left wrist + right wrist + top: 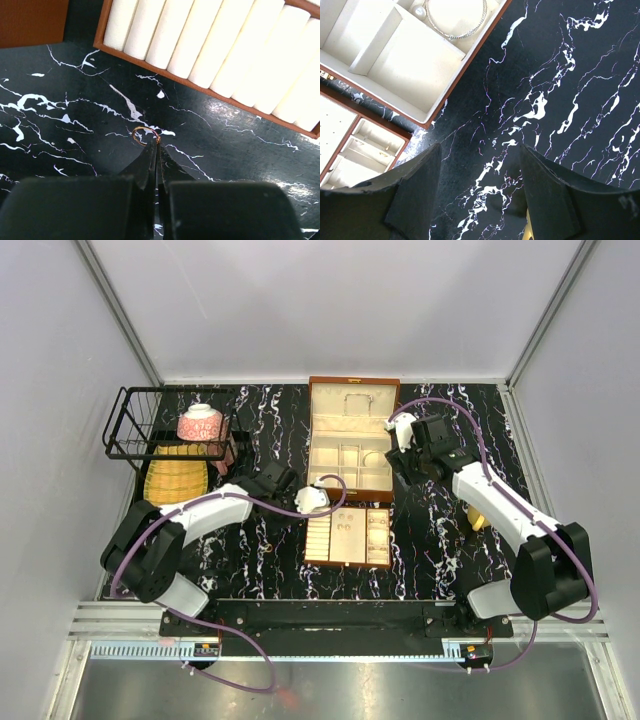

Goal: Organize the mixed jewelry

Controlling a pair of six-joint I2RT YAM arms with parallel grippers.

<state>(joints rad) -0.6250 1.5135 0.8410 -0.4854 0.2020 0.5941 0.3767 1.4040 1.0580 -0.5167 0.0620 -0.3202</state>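
In the left wrist view, my left gripper (156, 145) is shut, pinching a small thin gold ring (145, 136) at its tips, just over the black marble and short of the ring-roll tray (215, 55). In the top view this gripper (302, 502) sits left of the tray (348, 537). My right gripper (481, 150) is open and empty above bare marble, just right of the open brown box (445, 102). A pale bangle (456, 24) and a pearl (419, 11) lie in a box compartment. Small gold pieces (384, 151) sit in the removed tray.
The brown box (350, 440) stands open at the back centre. A black wire basket (165, 425) with a patterned bowl (200, 423) and a bamboo mat (180, 472) are at the left. A yellow cup (477, 518) lies by the right arm.
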